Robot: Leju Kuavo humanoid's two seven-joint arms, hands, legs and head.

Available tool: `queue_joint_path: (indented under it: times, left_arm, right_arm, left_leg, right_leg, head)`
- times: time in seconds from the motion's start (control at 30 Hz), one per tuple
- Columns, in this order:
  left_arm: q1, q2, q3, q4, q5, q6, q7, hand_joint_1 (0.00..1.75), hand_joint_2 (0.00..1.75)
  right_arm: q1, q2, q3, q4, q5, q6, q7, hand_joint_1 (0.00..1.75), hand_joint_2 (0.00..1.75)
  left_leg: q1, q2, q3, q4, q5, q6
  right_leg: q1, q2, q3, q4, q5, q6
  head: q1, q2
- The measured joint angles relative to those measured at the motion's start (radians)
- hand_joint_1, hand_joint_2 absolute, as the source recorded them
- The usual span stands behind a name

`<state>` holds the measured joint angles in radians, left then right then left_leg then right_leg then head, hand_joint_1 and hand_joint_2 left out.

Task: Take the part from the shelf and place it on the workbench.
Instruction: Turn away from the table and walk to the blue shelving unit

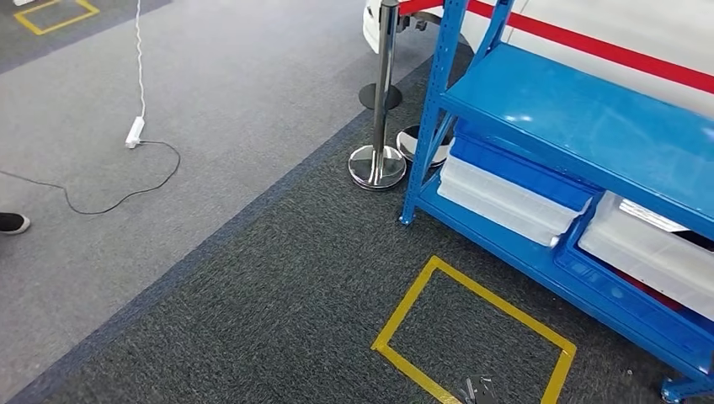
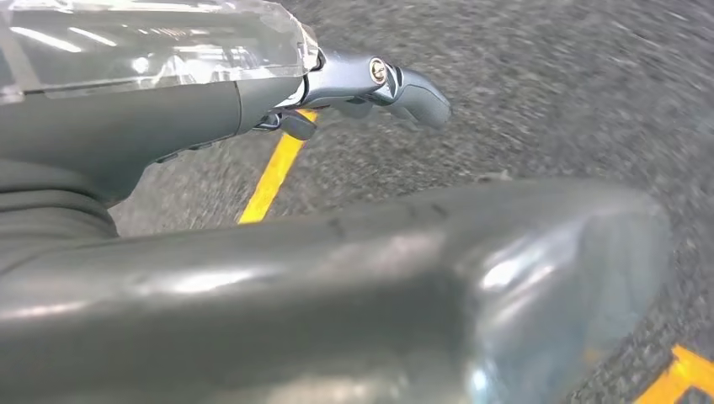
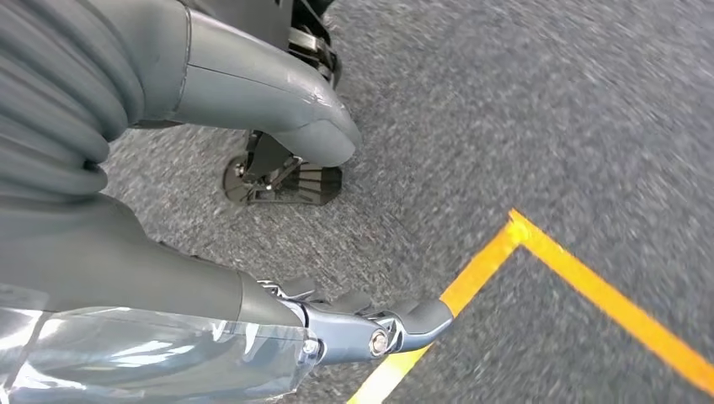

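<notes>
Ahead of both hanging hands, on the blue steel shelf (image 1: 581, 126)'s lower tier | part presumably inside the white plastic bins (image 1: 505, 198), unseen; likely light, rigid, best gripped by its sides | left hand (image 2: 362, 84) and right hand (image 3: 337, 324) empty, fingers loosely extended over carpet | chrome stanchion (image 1: 380, 160) beside the shelf post, yellow tape square (image 1: 476, 337) on the floor.

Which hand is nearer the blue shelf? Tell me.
Right, likely. The blue shelf stands ahead to the robot's right; the right hand and left hand both hang low over yellow floor tape.
</notes>
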<state>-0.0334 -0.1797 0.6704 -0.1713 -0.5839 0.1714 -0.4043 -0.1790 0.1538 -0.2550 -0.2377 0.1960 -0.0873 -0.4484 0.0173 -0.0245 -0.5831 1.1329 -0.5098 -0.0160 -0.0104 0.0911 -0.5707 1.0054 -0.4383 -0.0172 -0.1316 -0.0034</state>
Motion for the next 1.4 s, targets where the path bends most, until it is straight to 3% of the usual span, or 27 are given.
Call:
queue_joint_path:
  times: [0.03, 0.1, 0.17, 0.23, 0.3, 0.37, 0.4, 0.43, 0.47, 0.53, 0.6, 0.67, 0.7, 0.77, 0.83, 0.87, 0.9, 0.93, 0.97, 1.03, 1.1, 1.17, 1.2, 1.27, 1.3, 1.33, 1.4]
  left_arm:
    - [0.000, -0.001, -0.002, 0.000, -0.007, -0.002, -0.002, 0.00, 0.00]
    - [0.001, -0.002, -0.006, 0.000, -0.017, -0.006, -0.007, 0.00, 0.00]
    - [0.000, -0.003, -0.010, 0.000, -0.021, -0.011, -0.011, 0.00, 0.00]
    - [0.000, -0.005, -0.013, 0.000, -0.023, -0.016, -0.014, 0.00, 0.00]
    - [0.004, -0.006, -0.015, 0.000, -0.022, -0.023, -0.014, 0.00, 0.00]
    - [0.008, -0.005, -0.016, 0.000, -0.022, -0.029, -0.012, 0.00, 0.00]
    - [0.009, -0.005, -0.017, 0.000, -0.022, -0.031, -0.010, 0.00, 0.00]
    - [0.009, -0.004, -0.017, 0.000, -0.022, -0.033, -0.008, 0.00, 0.00]
    - [0.009, -0.004, -0.018, 0.000, -0.023, -0.035, -0.006, 0.00, 0.00]
    - [0.008, -0.004, -0.021, 0.000, -0.024, -0.036, -0.001, 0.00, 0.00]
    - [0.007, -0.004, -0.022, 0.000, -0.025, -0.036, 0.003, 0.00, 0.00]
    - [0.002, -0.004, -0.024, 0.000, -0.026, -0.036, 0.006, 0.00, 0.00]
    - [0.000, -0.004, -0.024, 0.000, -0.026, -0.036, 0.007, 0.00, 0.00]
    - [-0.001, -0.004, -0.025, 0.000, -0.026, -0.036, 0.007, 0.00, 0.00]
    - [0.003, -0.004, -0.025, 0.000, -0.026, -0.036, 0.007, 0.00, 0.00]
    - [0.005, -0.004, -0.025, 0.000, -0.026, -0.036, 0.007, 0.00, 0.00]
    - [0.007, -0.004, -0.025, 0.000, -0.026, -0.036, 0.008, 0.00, 0.00]
    - [0.008, -0.004, -0.025, 0.000, -0.026, -0.037, 0.008, 0.00, 0.00]
    - [0.009, -0.004, -0.025, 0.000, -0.026, -0.038, 0.008, 0.00, 0.00]
    - [0.010, -0.003, -0.025, 0.000, -0.027, -0.040, 0.008, 0.00, 0.00]
    - [0.009, -0.001, -0.025, 0.000, -0.027, -0.042, 0.008, 0.00, 0.00]
    - [0.005, -0.001, -0.026, 0.000, -0.027, -0.044, 0.008, 0.00, 0.00]
    - [0.004, -0.001, -0.026, 0.000, -0.027, -0.045, 0.008, 0.00, 0.00]
    - [0.005, -0.002, -0.026, 0.000, -0.026, -0.046, 0.008, 0.00, 0.00]
    - [0.007, -0.002, -0.026, 0.000, -0.027, -0.047, 0.008, 0.00, 0.00]
    - [0.009, -0.002, -0.026, 0.000, -0.027, -0.047, 0.008, 0.00, 0.00]
    - [0.011, -0.002, -0.026, 0.000, -0.027, -0.047, 0.008, 0.00, 0.00]
  right_arm:
    - [0.002, -0.001, -0.001, 0.000, -0.006, 0.001, -0.007, 0.00, 1.75]
    - [0.010, -0.004, -0.005, 0.000, -0.016, 0.004, -0.023, 0.00, 1.75]
    - [0.025, -0.011, -0.012, 0.000, -0.020, 0.006, -0.033, 0.00, 1.75]
    - [0.037, -0.019, -0.018, 0.001, -0.020, 0.009, -0.038, 0.00, 1.75]
    - [0.041, -0.024, -0.022, 0.001, -0.020, 0.010, -0.039, 0.00, 1.75]
    - [0.043, -0.027, -0.024, 0.001, -0.020, 0.010, -0.040, 0.00, 1.75]
    - [0.046, -0.028, -0.025, 0.001, -0.020, 0.010, -0.039, 0.00, 1.75]
    - [0.049, -0.030, -0.026, 0.002, -0.019, 0.009, -0.039, 0.00, 1.75]
    - [0.051, -0.032, -0.026, 0.002, -0.019, 0.009, -0.038, 0.00, 1.75]
    - [0.051, -0.035, -0.026, 0.002, -0.019, 0.009, -0.037, 0.00, 1.75]
    - [0.047, -0.036, -0.026, 0.001, -0.017, 0.009, -0.036, 0.00, 1.75]
    - [0.047, -0.037, -0.026, 0.001, -0.016, 0.009, -0.035, 0.00, 1.75]
    - [0.049, -0.037, -0.026, 0.002, -0.016, 0.009, -0.035, 0.00, 1.75]
    - [0.049, -0.037, -0.027, 0.002, -0.016, 0.009, -0.034, 0.00, 1.75]
    - [0.047, -0.036, -0.027, 0.002, -0.016, 0.009, -0.034, 0.00, 1.75]
    - [0.047, -0.036, -0.027, 0.002, -0.016, 0.009, -0.034, 0.00, 1.75]
    - [0.049, -0.036, -0.027, 0.002, -0.016, 0.009, -0.034, 0.00, 1.75]
    - [0.051, -0.036, -0.027, 0.002, -0.016, 0.009, -0.034, 0.00, 1.75]
    - [0.052, -0.036, -0.027, 0.002, -0.016, 0.009, -0.035, 0.00, 1.75]
    - [0.053, -0.036, -0.027, 0.002, -0.016, 0.009, -0.036, 0.00, 1.75]
    - [0.052, -0.035, -0.027, 0.002, -0.015, 0.009, -0.037, 0.00, 1.75]
    - [0.055, -0.035, -0.027, 0.002, -0.015, 0.009, -0.037, 0.00, 1.75]
    - [0.058, -0.036, -0.028, 0.002, -0.015, 0.009, -0.037, 0.00, 1.75]
    - [0.058, -0.038, -0.031, 0.002, -0.014, 0.009, -0.038, 0.00, 1.75]
    - [0.056, -0.039, -0.032, 0.002, -0.014, 0.010, -0.038, 0.00, 1.75]
    - [0.054, -0.039, -0.032, 0.002, -0.014, 0.010, -0.038, 0.00, 1.75]
    - [0.053, -0.039, -0.034, 0.002, -0.014, 0.010, -0.038, 0.00, 1.75]
  left_leg:
    - [0.002, -0.023, 0.024, -0.060, 0.023, 0.002]
    - [0.002, -0.052, 0.045, -0.111, 0.033, 0.007]
    - [-0.001, -0.035, 0.047, -0.115, 0.035, 0.017]
    - [0.001, -0.009, 0.049, -0.123, 0.041, 0.031]
    - [-0.001, 0.021, 0.049, -0.128, 0.043, 0.040]
    - [-0.004, 0.053, 0.048, -0.128, 0.040, 0.044]
    - [-0.005, 0.068, 0.049, -0.128, 0.038, 0.044]
    - [-0.006, 0.081, 0.051, -0.128, 0.036, 0.043]
    - [-0.006, 0.094, 0.054, -0.128, 0.034, 0.042]
    - [-0.009, 0.116, 0.061, -0.127, 0.028, 0.034]
    - [-0.013, 0.135, 0.067, -0.127, 0.022, 0.023]
    - [-0.015, 0.153, 0.074, -0.129, 0.018, 0.013]
    - [-0.014, 0.145, 0.076, -0.125, 0.012, 0.007]
    - [-0.011, 0.096, 0.057, -0.069, -0.028, -0.003]
    - [-0.008, 0.046, -0.002, 0.060, -0.094, -0.007]
    - [-0.007, 0.037, -0.033, 0.120, -0.116, -0.008]
    - [-0.007, 0.034, -0.052, 0.155, -0.120, -0.008]
    - [-0.007, 0.032, -0.053, 0.149, -0.101, -0.007]
    - [-0.007, 0.027, -0.036, 0.103, -0.064, -0.004]
    - [-0.006, -0.018, 0.017, -0.036, 0.011, 0.006]
    - [-0.007, -0.055, 0.045, -0.112, 0.035, 0.013]
    - [-0.008, -0.044, 0.050, -0.123, 0.034, 0.020]
    - [-0.007, -0.032, 0.054, -0.129, 0.038, 0.026]
    - [-0.002, -0.005, 0.059, -0.142, 0.046, 0.039]
    - [-0.003, 0.010, 0.061, -0.144, 0.047, 0.043]
    - [-0.004, 0.026, 0.061, -0.145, 0.046, 0.045]
    - [-0.005, 0.057, 0.061, -0.144, 0.043, 0.045]
  right_leg:
    - [0.001, 0.013, -0.003, 0.005, -0.002, 0.005]
    - [-0.001, 0.035, -0.011, 0.011, -0.002, 0.019]
    - [-0.004, 0.051, -0.017, 0.011, 0.001, 0.033]
    - [-0.003, 0.013, -0.033, 0.041, -0.020, 0.043]
    - [-0.001, -0.053, -0.085, 0.146, -0.078, 0.050]
    - [-0.003, -0.079, -0.146, 0.268, -0.126, 0.055]
    - [-0.004, -0.084, -0.158, 0.293, -0.126, 0.056]
    - [-0.005, -0.089, -0.148, 0.275, -0.107, 0.056]
    - [-0.004, -0.097, -0.118, 0.221, -0.075, 0.054]
    - [0.003, -0.138, -0.042, 0.081, -0.022, 0.042]
    - [0.012, -0.161, -0.010, 0.016, -0.009, 0.027]
    - [0.013, -0.141, -0.012, 0.011, -0.010, 0.015]
    - [0.010, -0.130, -0.010, 0.008, -0.007, 0.010]
    - [0.003, -0.107, -0.006, 0.000, -0.002, -0.002]
    - [0.002, -0.083, -0.007, 0.000, -0.001, -0.010]
    - [0.003, -0.069, -0.007, 0.000, -0.001, -0.011]
    - [0.004, -0.054, -0.007, 0.001, -0.001, -0.012]
    - [0.005, -0.038, -0.006, 0.002, -0.001, -0.012]
    - [0.005, -0.023, -0.005, 0.004, -0.001, -0.011]
    - [0.005, 0.006, -0.006, 0.010, -0.003, -0.007]
    - [0.003, 0.029, -0.013, 0.014, -0.003, 0.004]
    - [0.000, 0.050, -0.020, 0.013, 0.002, 0.019]
    - [-0.001, 0.042, -0.021, 0.014, 0.001, 0.025]
    - [0.001, -0.015, -0.040, 0.054, -0.025, 0.034]
    - [0.000, -0.051, -0.064, 0.103, -0.052, 0.037]
    - [-0.002, -0.072, -0.097, 0.168, -0.084, 0.042]
    - [-0.009, -0.084, -0.151, 0.273, -0.116, 0.051]
  head:
    - [0.000, 0.000]
    - [0.000, 0.000]
    - [0.000, 0.000]
    - [0.000, 0.000]
    - [0.000, 0.000]
    - [0.000, 0.000]
    - [0.000, 0.000]
    - [0.000, 0.000]
    - [0.000, 0.000]
    - [0.000, 0.000]
    - [0.000, 0.000]
    - [0.000, 0.000]
    - [0.000, 0.000]
    - [0.000, 0.000]
    - [0.000, 0.000]
    - [0.000, 0.000]
    - [0.000, 0.000]
    - [0.000, 0.000]
    - [0.000, 0.000]
    - [0.000, 0.000]
    - [0.000, 0.000]
    - [0.000, 0.000]
    - [0.000, 0.000]
    - [0.000, 0.000]
    - [0.000, 0.000]
    - [0.000, 0.000]
    - [0.000, 0.000]
